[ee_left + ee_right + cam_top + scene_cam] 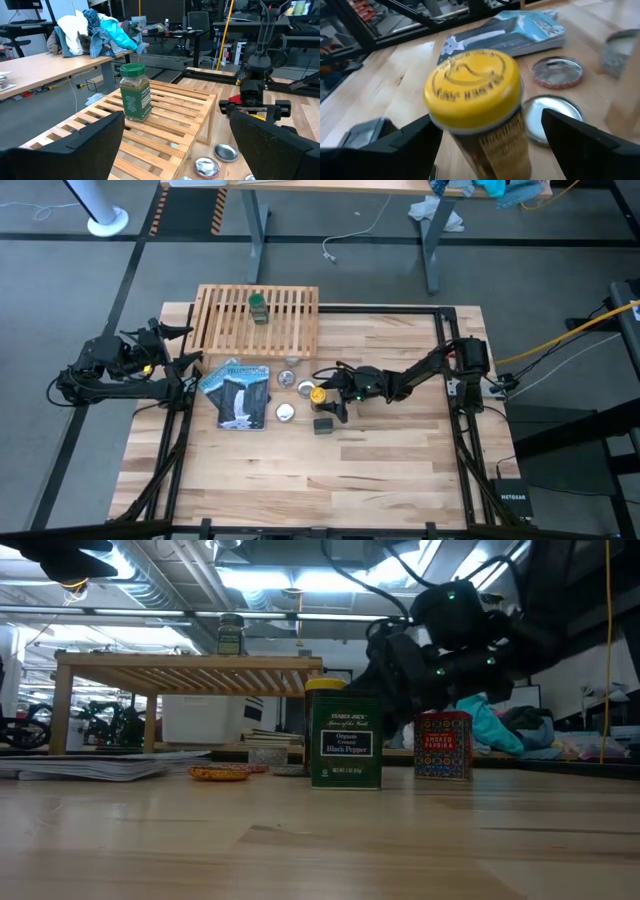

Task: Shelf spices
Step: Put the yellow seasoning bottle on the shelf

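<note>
The green-capped jar [258,307] [135,91] stands upright on the slats of the light-wood shelf [290,330] [170,120] at the table's far side. The yellow-capped jar [319,393] [475,95] stands on the table between the open fingers of my right gripper [324,388] [492,145], which reach in level from the right; I see no touch. The black boxy tin [323,425] [346,745] stands just nearer. The red boxy tin [443,745] shows in the low view and partly in the left wrist view. My left gripper [185,347] [182,150] waits open by the shelf's left end.
A flat blue-and-white packet [237,395] lies left of the yellow-capped jar. Several small silvery round tins [287,378] [555,72] lie between the packet and the jar. The near half of the tabletop [330,480] is bare wood.
</note>
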Action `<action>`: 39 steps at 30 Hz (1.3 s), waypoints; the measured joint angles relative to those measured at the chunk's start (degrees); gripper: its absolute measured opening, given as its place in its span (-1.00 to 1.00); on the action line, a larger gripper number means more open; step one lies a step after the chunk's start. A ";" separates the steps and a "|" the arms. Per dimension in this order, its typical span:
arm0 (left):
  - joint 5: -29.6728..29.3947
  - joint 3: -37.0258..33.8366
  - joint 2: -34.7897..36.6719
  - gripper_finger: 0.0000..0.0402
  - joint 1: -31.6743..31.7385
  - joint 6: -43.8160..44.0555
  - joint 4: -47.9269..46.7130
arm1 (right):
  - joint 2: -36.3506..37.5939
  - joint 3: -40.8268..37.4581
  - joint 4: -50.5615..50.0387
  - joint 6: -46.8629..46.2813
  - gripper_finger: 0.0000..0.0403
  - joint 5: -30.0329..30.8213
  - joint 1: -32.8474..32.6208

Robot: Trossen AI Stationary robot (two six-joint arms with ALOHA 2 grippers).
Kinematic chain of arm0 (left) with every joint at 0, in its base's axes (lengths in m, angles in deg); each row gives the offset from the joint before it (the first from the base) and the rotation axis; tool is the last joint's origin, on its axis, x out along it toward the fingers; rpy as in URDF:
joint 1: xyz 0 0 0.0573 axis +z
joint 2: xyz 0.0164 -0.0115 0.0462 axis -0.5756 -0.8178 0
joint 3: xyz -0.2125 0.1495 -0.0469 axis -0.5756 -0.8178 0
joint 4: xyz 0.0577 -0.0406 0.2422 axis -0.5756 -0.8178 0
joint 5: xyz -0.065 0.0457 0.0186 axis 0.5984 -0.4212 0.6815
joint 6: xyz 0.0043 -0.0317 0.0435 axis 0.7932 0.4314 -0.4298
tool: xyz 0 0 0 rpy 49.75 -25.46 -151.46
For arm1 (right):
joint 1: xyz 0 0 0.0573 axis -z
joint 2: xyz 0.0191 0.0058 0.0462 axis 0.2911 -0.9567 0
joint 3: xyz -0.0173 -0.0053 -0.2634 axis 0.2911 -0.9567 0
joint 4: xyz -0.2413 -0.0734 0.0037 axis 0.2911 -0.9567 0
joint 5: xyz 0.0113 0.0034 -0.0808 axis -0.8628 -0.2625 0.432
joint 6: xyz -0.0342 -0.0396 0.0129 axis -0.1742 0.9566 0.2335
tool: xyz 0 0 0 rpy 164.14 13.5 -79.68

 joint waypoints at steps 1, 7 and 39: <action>0.00 0.00 0.02 0.78 0.02 0.00 -0.03 | -0.43 0.59 0.01 0.01 0.69 -0.62 0.01; 0.02 0.00 0.01 0.78 0.02 0.00 -0.04 | -3.07 2.59 -0.13 0.20 0.69 -2.72 0.24; 0.02 0.00 0.01 0.78 0.01 0.01 -0.02 | -3.38 2.59 3.69 -6.91 0.08 -6.08 0.20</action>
